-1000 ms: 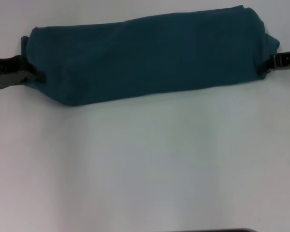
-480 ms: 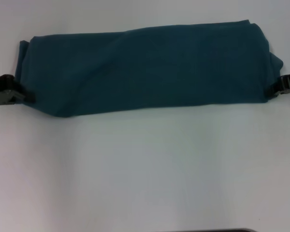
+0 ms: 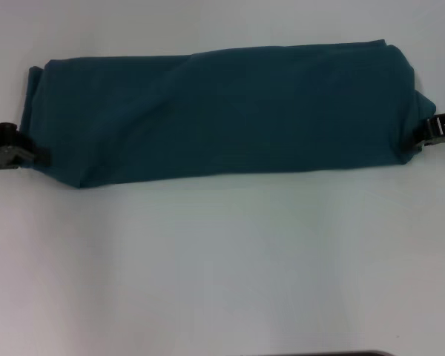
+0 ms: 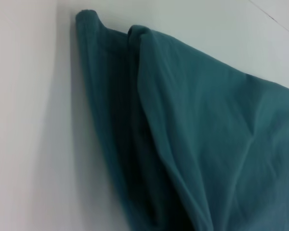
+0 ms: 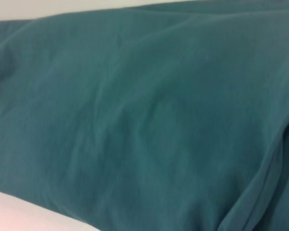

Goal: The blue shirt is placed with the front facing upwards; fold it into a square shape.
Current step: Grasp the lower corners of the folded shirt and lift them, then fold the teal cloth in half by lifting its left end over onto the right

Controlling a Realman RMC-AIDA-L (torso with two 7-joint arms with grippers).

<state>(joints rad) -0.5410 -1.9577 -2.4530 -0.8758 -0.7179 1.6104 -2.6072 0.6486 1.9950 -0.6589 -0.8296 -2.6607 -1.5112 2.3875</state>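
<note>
On the robot's left, the left gripper [image 3: 18, 152] sits low at the near left corner of the large dark teal-blue cotton shirt [image 3: 222, 111], its dark metal tip touching the cloth edge; it looks to be pinching that corner, though how the fingers stand I cannot tell. The shirt lies as a long band across the far part of the plain white table [image 3: 222, 259], one soft diagonal crease running over its top — no lettering shows, so the front seems folded inward. The left wrist view shows stacked folded edges [image 4: 111, 96] resting on the white surface. At the right end, the right gripper [image 3: 423, 137] meets the shirt's near corner likewise, its grip unreadable. Both ends held at once suggests a stretched, even fold. No containers are in sight
</note>
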